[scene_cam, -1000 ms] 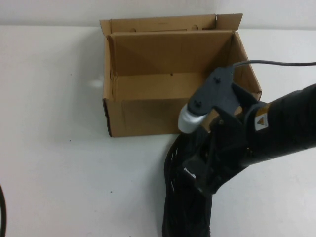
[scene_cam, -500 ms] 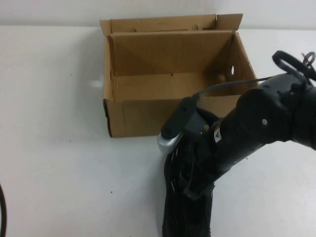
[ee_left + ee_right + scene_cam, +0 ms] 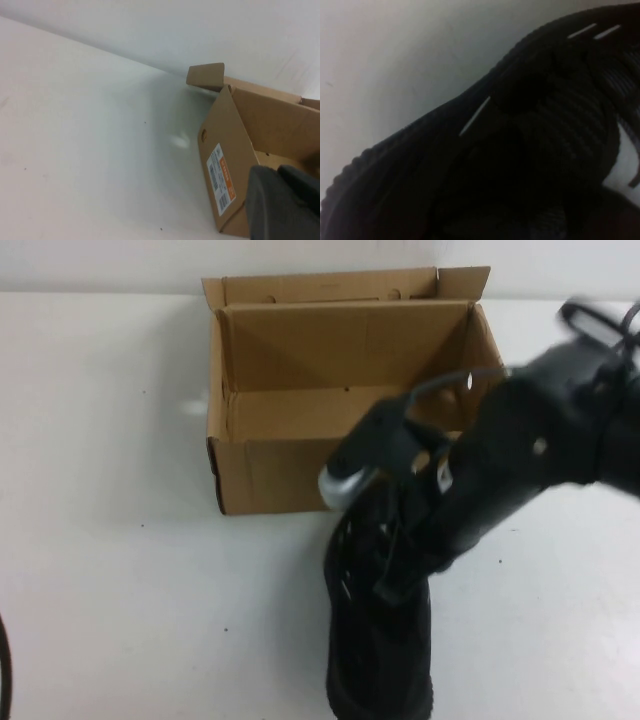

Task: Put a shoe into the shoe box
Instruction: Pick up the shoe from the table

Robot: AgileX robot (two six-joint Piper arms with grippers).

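Observation:
The black knit shoe (image 3: 380,660) is being lifted off the white table in front of the shoe box (image 3: 290,475), its far end close to the box's front wall. My right gripper (image 3: 390,575) reaches down into the top of the shoe and is shut on it. In the right wrist view the shoe (image 3: 545,125) fills the picture, with white dashes on its side. The open brown shoe box has nothing inside. My left gripper (image 3: 282,200) is shut and holds nothing, hovering near the box's labelled side (image 3: 225,145); it is outside the high view.
The box flaps (image 3: 330,285) stand up at the back, near the wall. A cable (image 3: 450,380) from the right arm hangs over the box's right side. White table (image 3: 110,540) stretches to the left of the box and shoe.
The right arm has swung its wrist lower onto the shoe, then drawn slightly toward the box. The shoe's far end has shifted a little toward the box.

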